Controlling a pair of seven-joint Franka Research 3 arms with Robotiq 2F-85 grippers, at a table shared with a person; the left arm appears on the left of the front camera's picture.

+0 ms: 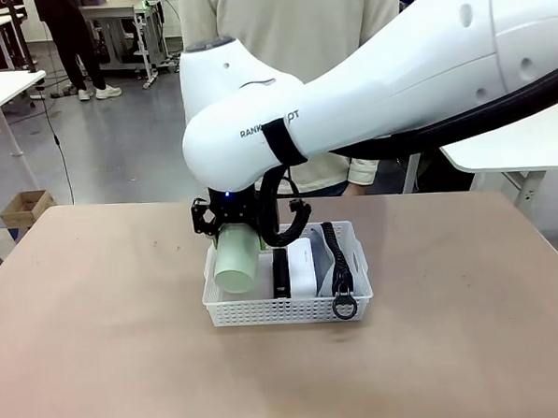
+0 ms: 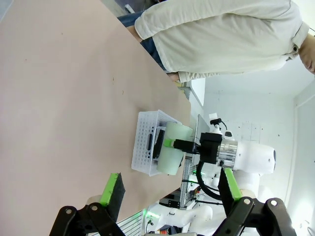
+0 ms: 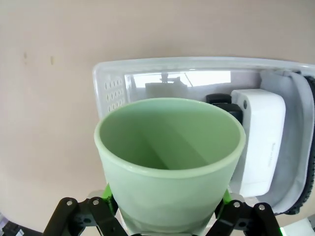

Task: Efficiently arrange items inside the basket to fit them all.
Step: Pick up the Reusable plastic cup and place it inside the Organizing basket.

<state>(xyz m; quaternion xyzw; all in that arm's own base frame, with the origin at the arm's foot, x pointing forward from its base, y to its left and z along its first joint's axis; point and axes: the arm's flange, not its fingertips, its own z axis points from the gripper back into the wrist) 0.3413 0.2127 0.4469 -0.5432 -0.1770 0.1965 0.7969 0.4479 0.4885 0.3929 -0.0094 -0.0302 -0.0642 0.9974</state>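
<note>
So the right gripper (image 1: 232, 232) has its fingers clamped on the pale green cup (image 1: 237, 260), one green pad on each side of the cup's body. The cup is tipped over on its side with the open mouth pointing away from the robot's edge of the table, hanging in the left end of the white basket (image 1: 286, 308); I can't tell if it's touching the floor yet. From the right wrist cam the cup's mouth (image 3: 170, 135) sits right above the fingers, with the small white box (image 3: 259, 142) just beside it and the black stapler (image 3: 224, 102) wedged between them. The grey pouch (image 1: 339, 262) lies along the basket's right side. The left gripper (image 2: 170, 191) is spread wide, holding nothing, well off from the basket.
</note>
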